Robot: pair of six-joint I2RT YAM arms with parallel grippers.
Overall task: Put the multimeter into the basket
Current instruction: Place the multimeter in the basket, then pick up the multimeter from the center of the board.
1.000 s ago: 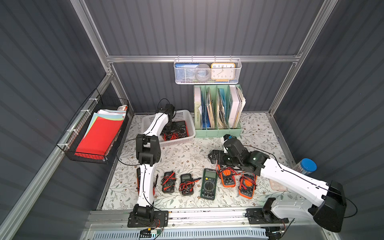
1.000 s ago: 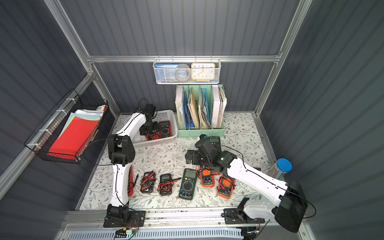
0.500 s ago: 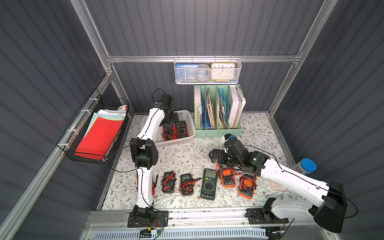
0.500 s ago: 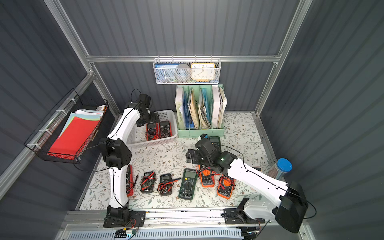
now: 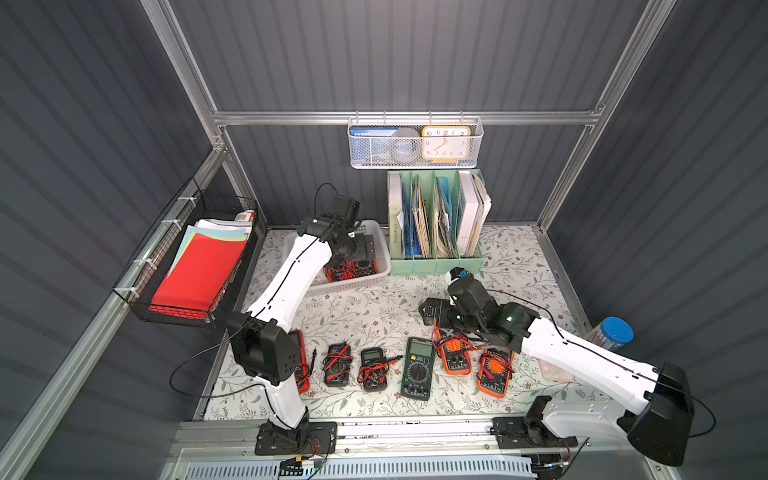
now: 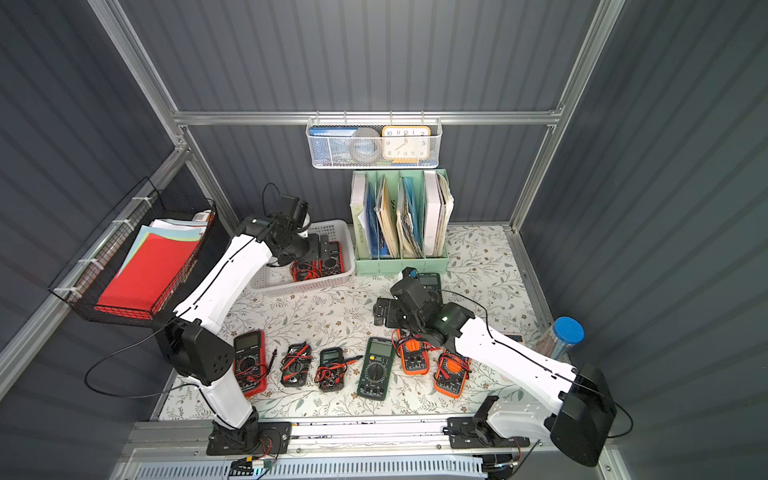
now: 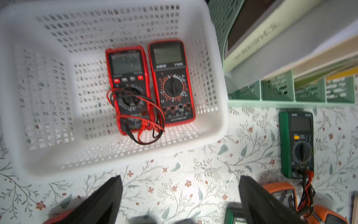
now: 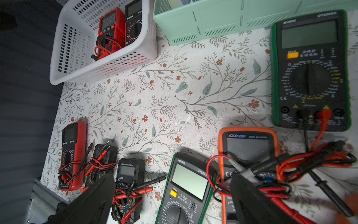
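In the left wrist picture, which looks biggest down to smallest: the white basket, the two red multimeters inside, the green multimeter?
1. white basket
2. ANENG multimeter and red multimeter with wound leads: they look alike, so tied
3. green multimeter, though it may just lie farther from the camera

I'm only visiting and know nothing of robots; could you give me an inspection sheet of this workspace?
Surface: floral-patterned tabletop; no spills seen.
Job's things: white plastic basket holds a red multimeter with leads beside a red ANENG multimeter; front row of six multimeters and a green multimeter remain on the tabletop.
Clutter: mint file organiser; blue-capped jar.
Pincers: left pincer open, empty, near the basket; right pincer open, empty, raised near the front row.
Cables: red and black test leads wound on most multimeters; black arm cables.
Surroundings: black wire basket of coloured papers; white mesh basket with clock; dark ribbed walls.
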